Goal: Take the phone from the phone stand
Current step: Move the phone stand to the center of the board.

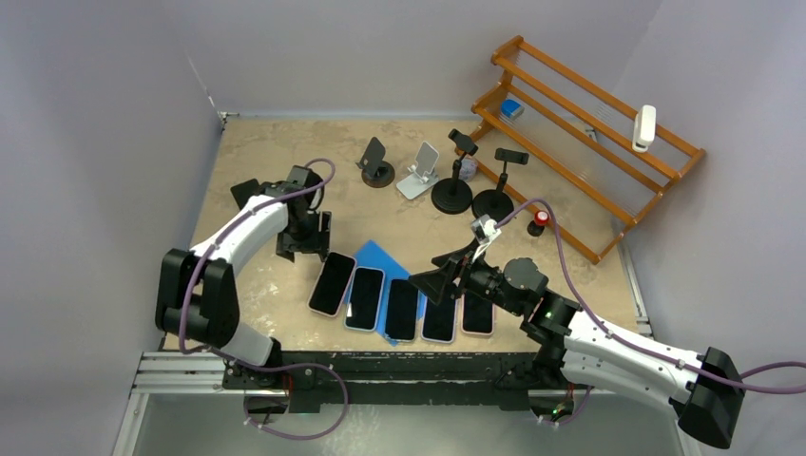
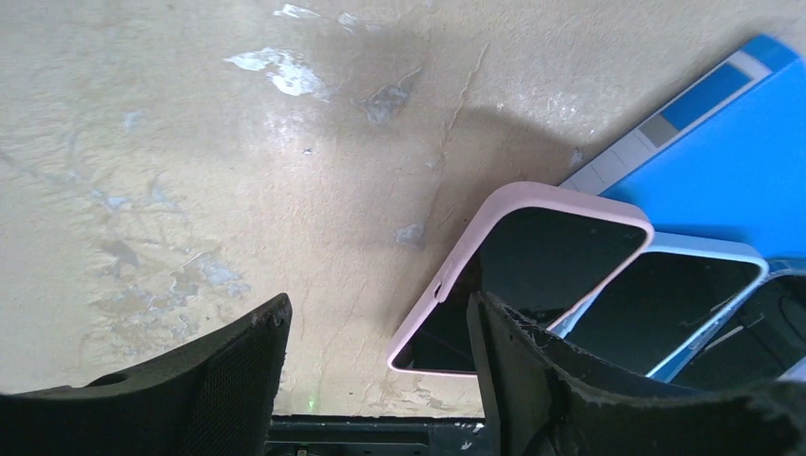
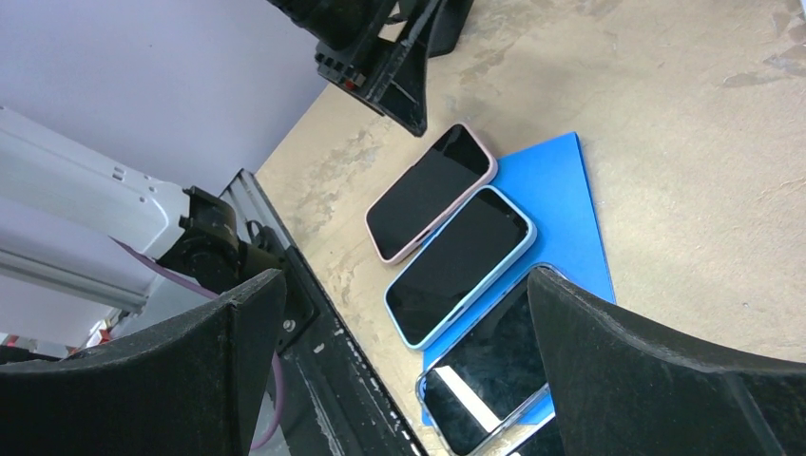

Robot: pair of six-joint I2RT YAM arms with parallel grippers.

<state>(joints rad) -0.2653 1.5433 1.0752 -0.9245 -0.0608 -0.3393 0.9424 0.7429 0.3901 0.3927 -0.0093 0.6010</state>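
Several phones lie flat in a row near the table's front edge. The leftmost is a pink-cased phone [image 1: 332,283] [image 2: 532,266] [image 3: 432,190], beside a light blue-cased one [image 1: 365,297] [image 2: 684,294] [image 3: 461,266]. My left gripper [image 1: 309,249] [image 2: 380,370] hangs open just left of the pink phone's top end, with nothing between its fingers. My right gripper [image 1: 435,275] [image 3: 409,361] stands wide open above the middle of the row, over a clear-cased phone [image 3: 485,380]. Four phone stands at the back, a dark one [image 1: 377,161], a white one [image 1: 419,171] and two black clamp stands [image 1: 454,185], carry no phone that I can make out.
A blue sheet [image 1: 378,258] [image 2: 722,152] [image 3: 561,199] lies under some of the phones. A wooden rack [image 1: 589,123] stands at the back right with a white object [image 1: 645,126] and a blue object [image 1: 511,107] on it. A small red object [image 1: 541,218] sits by the rack.
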